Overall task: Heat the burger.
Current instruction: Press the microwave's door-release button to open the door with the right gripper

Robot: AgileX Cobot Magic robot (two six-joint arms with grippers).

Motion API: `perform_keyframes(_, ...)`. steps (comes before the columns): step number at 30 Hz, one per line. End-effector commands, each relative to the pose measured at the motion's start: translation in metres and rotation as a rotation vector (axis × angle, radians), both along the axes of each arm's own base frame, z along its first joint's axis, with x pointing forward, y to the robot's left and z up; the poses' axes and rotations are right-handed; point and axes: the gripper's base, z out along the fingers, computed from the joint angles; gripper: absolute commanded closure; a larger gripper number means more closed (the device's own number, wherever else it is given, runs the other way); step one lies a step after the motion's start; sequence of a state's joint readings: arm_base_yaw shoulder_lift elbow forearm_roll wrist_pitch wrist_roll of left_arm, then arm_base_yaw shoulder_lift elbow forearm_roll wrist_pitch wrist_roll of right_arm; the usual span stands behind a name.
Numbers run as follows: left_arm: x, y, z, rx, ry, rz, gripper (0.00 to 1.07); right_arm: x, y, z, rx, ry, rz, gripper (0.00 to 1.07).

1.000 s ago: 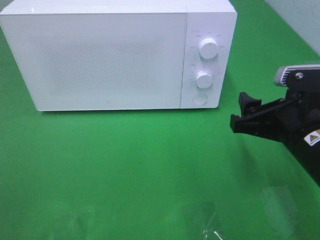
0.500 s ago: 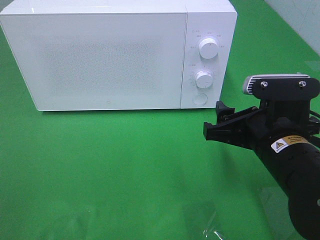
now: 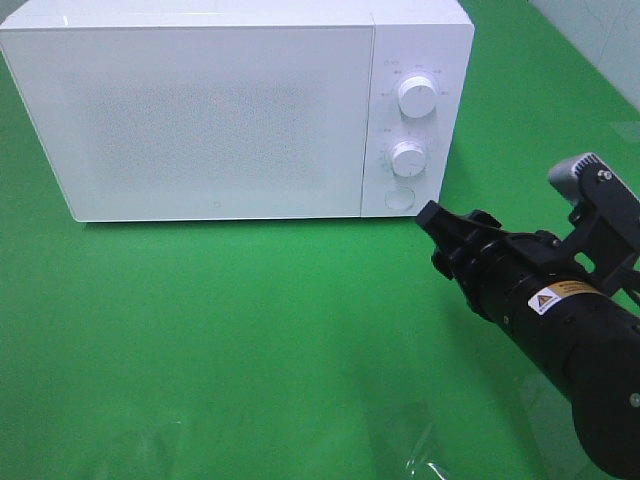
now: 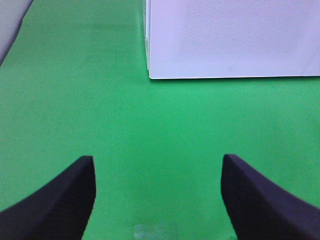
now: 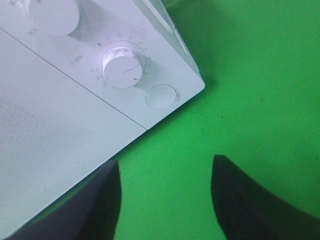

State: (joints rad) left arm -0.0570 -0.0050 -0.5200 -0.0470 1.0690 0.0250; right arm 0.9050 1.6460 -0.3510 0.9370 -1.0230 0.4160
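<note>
Gaping right tool, glossy boxy microwave

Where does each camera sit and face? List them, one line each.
Exterior high: mounted high in front, looking down at the white box-shaped microwave on green cloth; black right gripper shows.
Left wrist: on the left arm, facing the microwave's door corner; no gripper shows.
Right wrist: facing the microwave's round white button; no gripper shows.
Shared: exterior and right wrist both see that button.

The right tool is extended forward on a rolled wrist, jaws parted, empty; the left tool is spread wide.
</note>
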Motion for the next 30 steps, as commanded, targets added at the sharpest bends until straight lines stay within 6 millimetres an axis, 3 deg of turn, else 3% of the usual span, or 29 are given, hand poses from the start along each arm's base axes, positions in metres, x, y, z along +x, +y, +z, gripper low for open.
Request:
perform_keyframes(1,-0.002,-0.001,-0.001,-0.009,-0.011,-0.003,0.41,0.000,0.003,0.001,0.225,0.024,-0.058,0.77)
perform_keyframes(2,-0.002,-0.001,-0.001,-0.009,-0.011,-0.003,0.41,0.000,0.003,0.001,0.289,0.031,-0.079,0.84)
perform_keyframes(7,-0.002,-0.001,-0.001,-0.009,-0.011,-0.003,0.41,0.000,0.003,0.001,0.410,0.044,-0.118,0.94)
perform_keyframes(9,-0.002,-0.001,-0.001,-0.009,-0.011,-0.003,0.41,0.000,0.003,0.001,0.524,0.056,-0.154,1.06)
perform_keyframes(19,-0.002,-0.001,-0.001,-0.009,-0.011,-0.003,0.41,0.003,0.007,0.002,0.637,0.063,-0.167,1.07)
perform_keyframes(26,-0.002,-0.001,-0.001,-0.009,-0.011,-0.003,0.41,0.017,0.023,-0.001,0.685,0.067,-0.169,1.07)
perform_keyframes(30,-0.002,-0.001,-0.001,-0.009,-0.011,-0.003,0.41,0.039,0.026,-0.004,0.730,0.078,-0.178,1.07)
